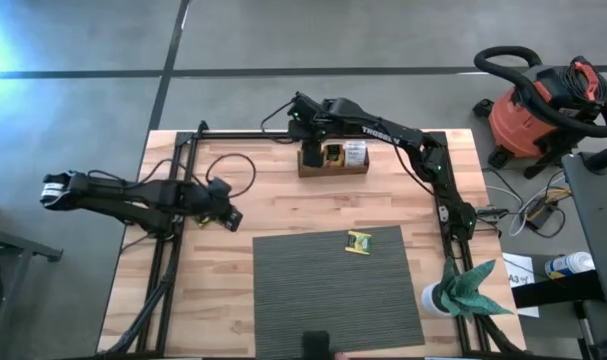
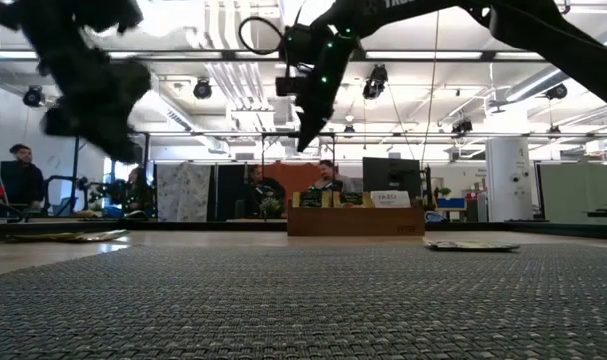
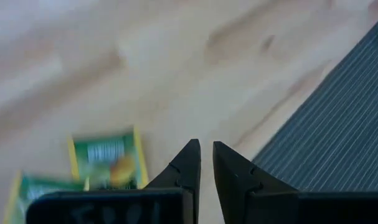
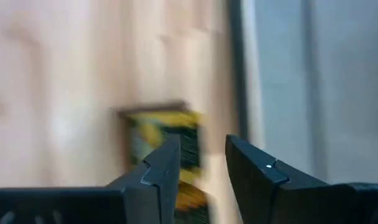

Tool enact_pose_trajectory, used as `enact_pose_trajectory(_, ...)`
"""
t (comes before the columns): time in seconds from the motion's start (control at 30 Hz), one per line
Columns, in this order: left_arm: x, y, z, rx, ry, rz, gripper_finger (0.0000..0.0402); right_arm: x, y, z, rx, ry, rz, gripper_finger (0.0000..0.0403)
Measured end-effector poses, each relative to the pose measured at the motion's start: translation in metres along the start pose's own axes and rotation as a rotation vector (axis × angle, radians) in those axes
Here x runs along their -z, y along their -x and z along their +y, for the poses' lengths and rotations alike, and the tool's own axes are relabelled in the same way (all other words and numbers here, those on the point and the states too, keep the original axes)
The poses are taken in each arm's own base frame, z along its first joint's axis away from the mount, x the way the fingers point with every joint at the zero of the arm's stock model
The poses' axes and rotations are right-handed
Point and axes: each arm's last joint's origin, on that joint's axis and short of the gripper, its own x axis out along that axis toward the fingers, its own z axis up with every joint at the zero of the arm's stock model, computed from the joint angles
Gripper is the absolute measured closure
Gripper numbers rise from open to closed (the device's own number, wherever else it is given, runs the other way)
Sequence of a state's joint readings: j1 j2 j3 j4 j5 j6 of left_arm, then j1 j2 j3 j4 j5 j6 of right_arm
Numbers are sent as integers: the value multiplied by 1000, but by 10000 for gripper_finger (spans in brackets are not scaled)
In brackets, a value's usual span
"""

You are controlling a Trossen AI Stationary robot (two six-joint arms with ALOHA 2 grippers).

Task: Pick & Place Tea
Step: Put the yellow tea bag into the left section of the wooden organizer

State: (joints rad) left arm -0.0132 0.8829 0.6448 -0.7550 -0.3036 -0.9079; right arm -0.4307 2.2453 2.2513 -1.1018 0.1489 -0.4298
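A brown wooden tray [image 1: 333, 170] stands at the table's far edge with tea sachets [image 1: 334, 154] upright in its compartments. My right gripper [image 1: 305, 130] hangs open above the tray's left end, clear of it. Below its fingers a yellow-green sachet [image 4: 164, 146] shows, blurred. One more sachet [image 1: 359, 241] lies flat on the dark grey mat [image 1: 333, 300]. My left gripper [image 1: 233, 217] hovers over bare wood left of the mat. Its fingers [image 3: 189, 163] are almost together, with nothing between them. Two green-yellow sachets [image 3: 106, 163] lie on the wood beside it.
A white cup with a green plant-like thing [image 1: 463, 290] stands at the mat's right near corner. Black frame rails [image 1: 445, 200] run along both table sides. A red vacuum [image 1: 543, 110] sits off the table. People [image 2: 328, 180] sit in the room beyond.
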Motion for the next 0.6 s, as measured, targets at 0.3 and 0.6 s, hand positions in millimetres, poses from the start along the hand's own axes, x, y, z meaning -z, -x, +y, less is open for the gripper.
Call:
enact_pose_trajectory(0.3,35,-38,19,-77,218,214,362,-11,-7,32,-355,-123,-108,280)
enact_pose_trajectory(0.6,23,-50,-8,310,118,-24,362,2,-7,82,-492,-46,132,280)
